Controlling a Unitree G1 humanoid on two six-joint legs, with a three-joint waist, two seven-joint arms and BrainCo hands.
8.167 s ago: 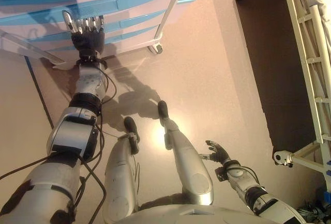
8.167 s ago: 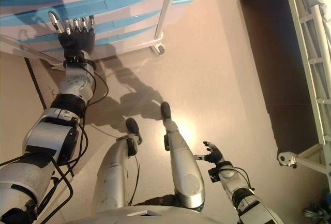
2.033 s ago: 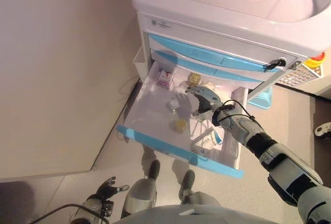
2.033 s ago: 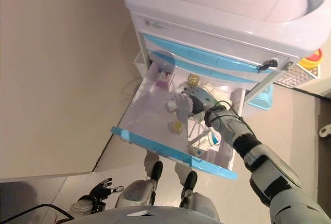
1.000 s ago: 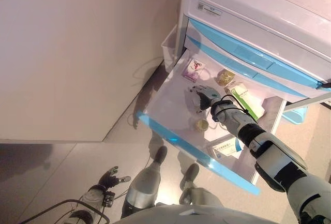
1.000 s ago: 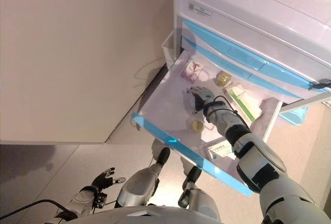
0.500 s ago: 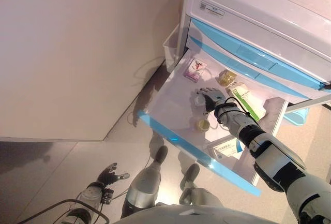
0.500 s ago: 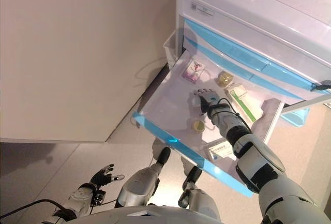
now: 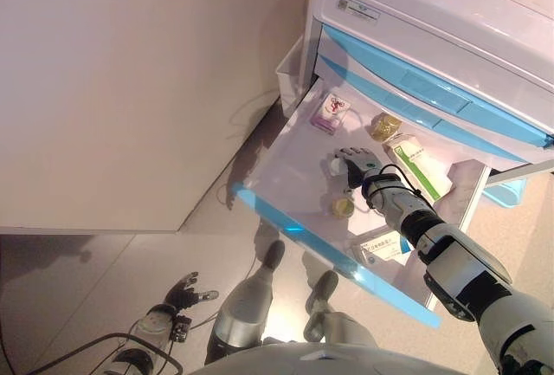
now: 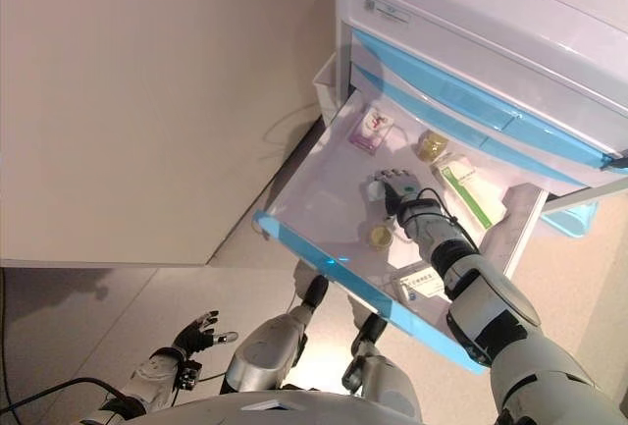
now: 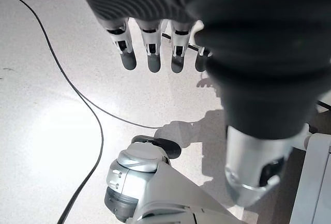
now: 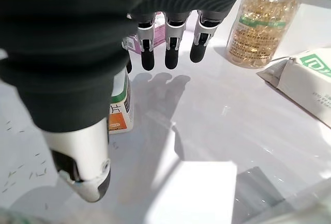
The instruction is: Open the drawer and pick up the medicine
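1. Your target, the small white medicine bottle [image 12: 120,105], sits on the floor of the open drawer [image 9: 286,163], tucked right against the thumb side of your right hand [image 9: 353,165]; in the right wrist view only a strip of its label shows past the thumb.
2. That right hand is over the drawer with fingers [image 12: 172,48] straight and relaxed, grasping nothing; the thumb hangs just beside the bottle, and you cannot tell whether it touches.
3. Past the fingertips stands a clear bottle of golden capsules [image 12: 262,22], and a pink box [image 9: 331,113] lies farther on, towards the back of the drawer.
4. Off to the finger side lies a white box with green print [image 9: 419,165].
5. Nearer the wrist there's a small round yellow-topped jar [image 9: 342,208], and another white box [image 9: 382,246] close to the blue drawer front.
6. Your left hand [image 9: 183,292] hangs low over the floor, fingers loosely spread, holding nothing.
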